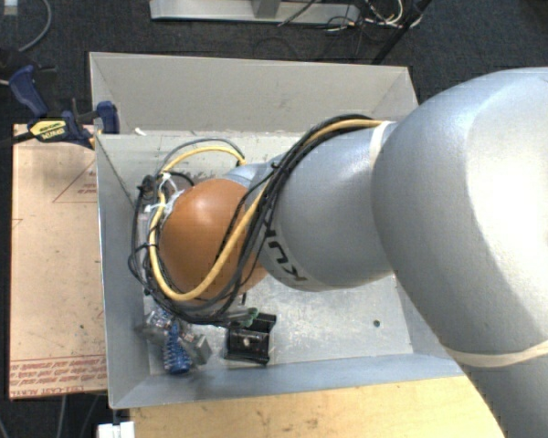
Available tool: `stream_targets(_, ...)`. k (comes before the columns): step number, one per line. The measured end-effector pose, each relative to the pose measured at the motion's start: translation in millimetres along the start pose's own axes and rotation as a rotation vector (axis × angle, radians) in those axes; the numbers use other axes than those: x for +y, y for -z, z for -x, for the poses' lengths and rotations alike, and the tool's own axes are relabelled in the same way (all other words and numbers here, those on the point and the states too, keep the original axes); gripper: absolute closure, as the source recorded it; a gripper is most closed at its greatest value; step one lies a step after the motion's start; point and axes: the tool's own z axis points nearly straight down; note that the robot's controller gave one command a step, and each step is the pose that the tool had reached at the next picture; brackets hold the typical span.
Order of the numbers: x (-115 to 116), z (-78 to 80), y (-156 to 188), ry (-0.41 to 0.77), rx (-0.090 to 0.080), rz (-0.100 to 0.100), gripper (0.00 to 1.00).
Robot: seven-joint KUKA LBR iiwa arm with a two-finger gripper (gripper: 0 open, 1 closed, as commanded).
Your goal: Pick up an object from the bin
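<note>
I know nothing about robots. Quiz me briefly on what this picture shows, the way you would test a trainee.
1. True or false: a black boxy thing lies beside a blue coiled thing, near the bin's lower-left corner in the view.
2. What colour is the rounded cover on the arm's wrist? A) green B) orange-brown C) white
3. Fill in: the arm reaches into the bin from the view's ____.

Key: 1 true; 2 B; 3 right.
</note>
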Motion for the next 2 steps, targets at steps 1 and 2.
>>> stream_targets(1,0,1.3,8,-0.003,-0.005,0.000,1.00)
stream_targets(2,0,1.3,26,-0.003,-0.003,0.001,1.00)
